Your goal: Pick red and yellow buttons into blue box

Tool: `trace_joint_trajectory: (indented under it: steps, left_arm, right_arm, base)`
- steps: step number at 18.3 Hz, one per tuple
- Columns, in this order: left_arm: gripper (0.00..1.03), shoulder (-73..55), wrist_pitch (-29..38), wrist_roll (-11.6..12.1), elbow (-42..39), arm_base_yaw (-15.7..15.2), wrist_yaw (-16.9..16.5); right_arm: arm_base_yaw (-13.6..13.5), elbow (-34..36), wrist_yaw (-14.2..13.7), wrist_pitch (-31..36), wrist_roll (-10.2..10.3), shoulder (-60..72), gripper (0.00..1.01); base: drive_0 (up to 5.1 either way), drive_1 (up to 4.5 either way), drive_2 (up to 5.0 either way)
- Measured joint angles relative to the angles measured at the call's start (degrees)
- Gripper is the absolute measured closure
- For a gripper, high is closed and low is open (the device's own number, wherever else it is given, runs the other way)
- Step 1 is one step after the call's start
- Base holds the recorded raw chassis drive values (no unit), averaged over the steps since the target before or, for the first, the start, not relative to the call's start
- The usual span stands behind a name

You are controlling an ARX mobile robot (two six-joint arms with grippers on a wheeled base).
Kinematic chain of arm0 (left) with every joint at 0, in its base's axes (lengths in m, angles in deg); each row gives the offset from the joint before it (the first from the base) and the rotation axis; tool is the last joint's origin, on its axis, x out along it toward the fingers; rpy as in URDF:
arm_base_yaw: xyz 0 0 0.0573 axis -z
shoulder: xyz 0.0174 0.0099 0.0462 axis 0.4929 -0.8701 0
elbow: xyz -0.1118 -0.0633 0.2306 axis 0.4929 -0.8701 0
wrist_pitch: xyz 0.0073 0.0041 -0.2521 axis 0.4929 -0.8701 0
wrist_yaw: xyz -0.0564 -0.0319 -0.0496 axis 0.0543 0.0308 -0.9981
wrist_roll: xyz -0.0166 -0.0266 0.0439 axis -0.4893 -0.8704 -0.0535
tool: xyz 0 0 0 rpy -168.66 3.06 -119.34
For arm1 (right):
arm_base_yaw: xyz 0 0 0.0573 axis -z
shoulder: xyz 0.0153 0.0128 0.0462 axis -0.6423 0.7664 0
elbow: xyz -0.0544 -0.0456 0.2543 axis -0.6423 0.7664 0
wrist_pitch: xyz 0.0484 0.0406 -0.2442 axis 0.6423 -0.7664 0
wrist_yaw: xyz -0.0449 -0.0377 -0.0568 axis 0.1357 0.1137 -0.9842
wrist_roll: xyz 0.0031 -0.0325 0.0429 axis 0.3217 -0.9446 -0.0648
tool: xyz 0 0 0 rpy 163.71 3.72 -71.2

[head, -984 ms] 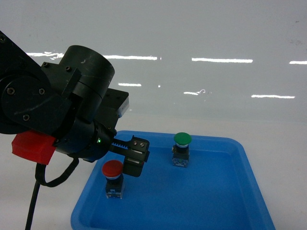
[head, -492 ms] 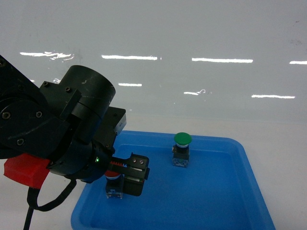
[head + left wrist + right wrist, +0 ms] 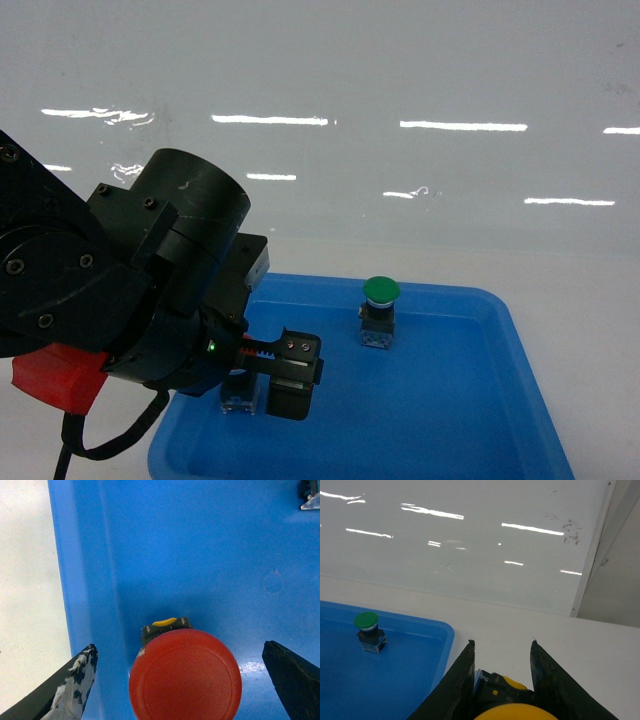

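Observation:
The red button [image 3: 185, 675] stands upright in the near-left corner of a shallow blue tray [image 3: 200, 555]. My left gripper [image 3: 178, 645] is open right above it, one finger on each side and neither touching the cap. In the head view the left gripper [image 3: 264, 385] hides the red cap, and only the clear block of the red button [image 3: 238, 402] shows. In the right wrist view my right gripper [image 3: 502, 642] is shut on the yellow button [image 3: 517, 712], over white table just right of the tray. The blue box is out of view.
A green-capped button [image 3: 380, 291] stands upright toward the back of the tray [image 3: 500, 400], and the green button [image 3: 366, 620] also shows in the right wrist view. A glossy white wall runs behind the table. The tray's left rim [image 3: 75, 605] lies close to my left finger.
My left gripper has come down and slightly right over the red button, so its cap, plain in the head view a second ago, is now covered.

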Motion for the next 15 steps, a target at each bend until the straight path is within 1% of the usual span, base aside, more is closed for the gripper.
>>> trace_joint_trajectory:
  steps: [4, 8, 9, 10, 13, 15]
  left_arm:
    - [0.37, -0.1, 0.8, -0.8, -0.8, 0.1, -0.9]
    - [0.73, -1.1, 1.9, -0.8, -1.3, 0.5, -0.8]
    - [0.78, -1.2, 2.6, -0.9, -1.4, 0.6, -0.4]
    - [0.80, -1.3, 3.5, -0.9, -1.9, 0.6, -0.4]
    - [0.80, -1.1, 6.8, -0.3, -3.4, 0.3, -0.2]
    - [0.80, 0.1, 7.3, 1.1, -4.7, -0.9, -0.7]
  right_arm:
    - [0.0, 0.0, 0.0, 0.0, 0.0, 0.0, 0.71]
    - [0.0, 0.0, 0.0, 0.0, 0.0, 0.0, 0.71]
    - [0.0, 0.0, 0.0, 0.0, 0.0, 0.0, 0.71]
    - [0.0, 0.0, 0.0, 0.0, 0.0, 0.0, 0.71]
    - [0.0, 0.0, 0.0, 0.0, 0.0, 0.0, 0.71]
    - [0.0, 0.0, 0.0, 0.0, 0.0, 0.0, 0.71]
  base:
    - [0.0, 0.00, 0.0]
    - [0.0, 0.00, 0.0]
    - [0.0, 0.00, 0.0]
    - [0.0, 0.00, 0.0]
    - [0.0, 0.00, 0.0]
    - [0.0, 0.00, 0.0]
